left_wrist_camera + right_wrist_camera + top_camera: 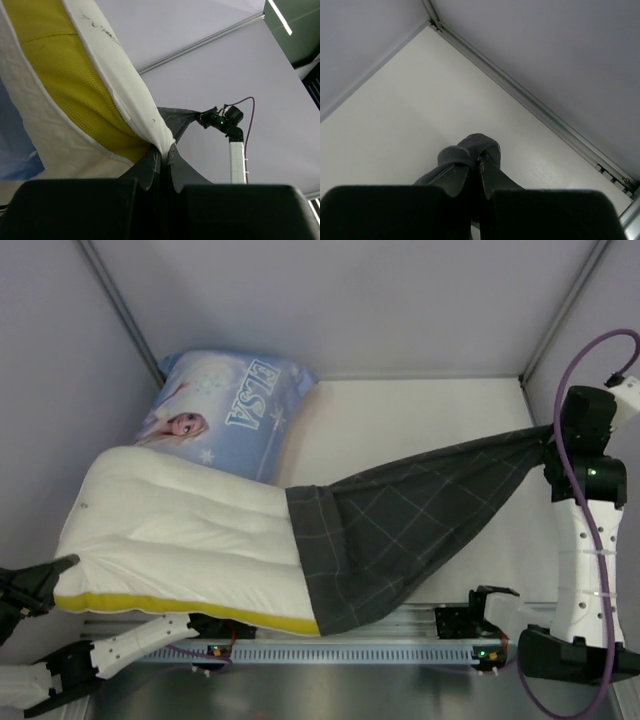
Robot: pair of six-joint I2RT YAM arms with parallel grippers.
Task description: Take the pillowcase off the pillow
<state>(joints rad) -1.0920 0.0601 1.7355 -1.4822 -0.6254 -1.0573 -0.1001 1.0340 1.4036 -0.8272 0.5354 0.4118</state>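
The two arms are set up as opposing anchors, which explains the long diagonal of fabric across the surface. The left tool (162, 162) is pinched together on a corner of the pillow (180, 530) at the surface's left edge. Its wrist view shows the white cover and the yellow mesh side gathered between the fingers, so the pillow cannot slide along with the case. The right tool (476, 170) is clamped on a bunched tip of the pillowcase (400, 530), raised near the right edge. From there the grey checked cloth runs taut down to its open mouth. That mouth wraps only the pillow's right end, close to the near edge; the rest of the pillow lies bare between there and the left edge. Judging by this, the removal is mostly done and what remains is the last covered end. Further pull toward the right edge should free it, provided the left grip holds. The blue ELSA pillow (235, 405) sits in the far left corner, partly under the white pillow's far side and outside the line of pull.
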